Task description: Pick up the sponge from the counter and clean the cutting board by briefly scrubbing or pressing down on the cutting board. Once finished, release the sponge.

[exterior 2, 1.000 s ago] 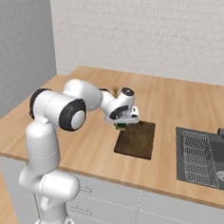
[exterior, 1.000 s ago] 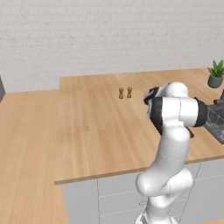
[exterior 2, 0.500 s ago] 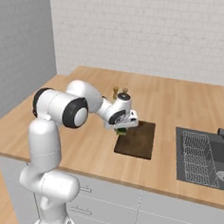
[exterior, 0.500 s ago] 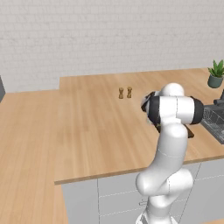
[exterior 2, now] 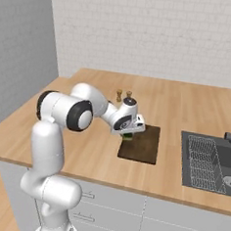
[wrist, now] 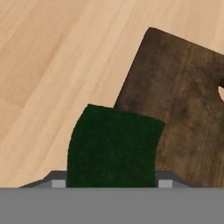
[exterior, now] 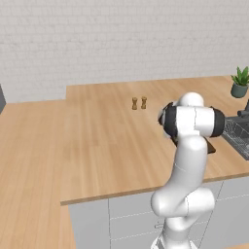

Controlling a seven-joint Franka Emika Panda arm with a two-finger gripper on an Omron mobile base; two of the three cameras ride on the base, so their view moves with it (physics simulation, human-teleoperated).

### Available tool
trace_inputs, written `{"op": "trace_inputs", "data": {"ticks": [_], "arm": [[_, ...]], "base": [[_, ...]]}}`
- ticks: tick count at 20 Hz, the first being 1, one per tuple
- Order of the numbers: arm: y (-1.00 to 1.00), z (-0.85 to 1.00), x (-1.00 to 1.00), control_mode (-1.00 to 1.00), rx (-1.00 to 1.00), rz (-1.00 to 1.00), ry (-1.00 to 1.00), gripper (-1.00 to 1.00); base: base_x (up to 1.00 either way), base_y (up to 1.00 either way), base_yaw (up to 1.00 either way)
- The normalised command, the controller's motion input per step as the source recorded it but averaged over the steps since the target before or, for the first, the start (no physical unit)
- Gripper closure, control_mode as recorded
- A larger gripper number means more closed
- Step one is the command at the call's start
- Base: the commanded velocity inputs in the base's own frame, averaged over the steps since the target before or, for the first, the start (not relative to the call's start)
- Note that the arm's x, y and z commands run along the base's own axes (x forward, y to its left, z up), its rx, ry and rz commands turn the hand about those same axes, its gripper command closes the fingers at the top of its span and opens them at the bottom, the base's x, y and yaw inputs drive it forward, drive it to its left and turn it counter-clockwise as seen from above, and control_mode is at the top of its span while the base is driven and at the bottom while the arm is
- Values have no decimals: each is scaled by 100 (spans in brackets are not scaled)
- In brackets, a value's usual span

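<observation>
1. I saw the two-finger gripper [exterior 2: 128, 134] clamped on the small dark green rectangular sponge [wrist: 113, 146], whose fuzzy face bulged between the jaws.
2. Beneath and ahead of it lay the thin, flat, dark brown wooden cutting board [wrist: 188, 105], grainy, with rounded corners.
3. The light wood plank counter [wrist: 52, 57] spread around it.

The gripper [exterior 2: 128, 134], clamped on the sponge [exterior 2: 128, 136], is lowered nearer the cutting board's [exterior 2: 143, 145] left edge.
</observation>
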Motion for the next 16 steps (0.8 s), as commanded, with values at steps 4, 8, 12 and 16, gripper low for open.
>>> {"op": "trace_inputs", "data": {"ticks": [4,8,12,16], "arm": [[-18,1,64,-100,0,0,0,100],[-20,0,80,-100,0,0,0,100],[-30,0,40,-100,0,0,0,100],[-46,0,-7,-100,0,1,-1,100]], "base": [[0,0,0],[0,0,0],[0,0,0],[0,0,0]]}}
